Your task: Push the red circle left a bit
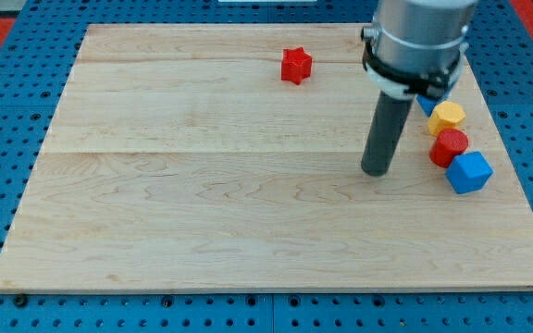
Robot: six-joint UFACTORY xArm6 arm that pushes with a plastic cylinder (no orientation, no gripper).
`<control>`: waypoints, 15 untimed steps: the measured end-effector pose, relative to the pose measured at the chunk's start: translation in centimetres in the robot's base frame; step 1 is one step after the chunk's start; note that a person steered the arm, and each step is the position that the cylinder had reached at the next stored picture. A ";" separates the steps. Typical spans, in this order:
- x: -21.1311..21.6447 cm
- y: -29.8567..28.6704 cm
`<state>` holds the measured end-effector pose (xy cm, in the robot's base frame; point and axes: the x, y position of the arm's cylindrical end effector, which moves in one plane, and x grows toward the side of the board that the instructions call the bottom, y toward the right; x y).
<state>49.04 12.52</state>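
On the wooden table (202,213), the red circle (449,146) sits near the view's right edge between a yellow block (448,117) and a blue cube (469,172), while my tip (375,171), a bare rod with no gripper, rests just left of it, so it must get round to the circle's right side.

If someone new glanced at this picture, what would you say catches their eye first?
Probably my tip, the dark rod standing on the pale wooden board right of centre. Just to its right sits a tight cluster near the board's right edge: yellow block, red circle, blue cube. A lone red star sits near the view's top.
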 end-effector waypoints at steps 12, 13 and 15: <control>-6.2 15.9; -6.9 14.6; -5.5 14.6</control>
<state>43.57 27.13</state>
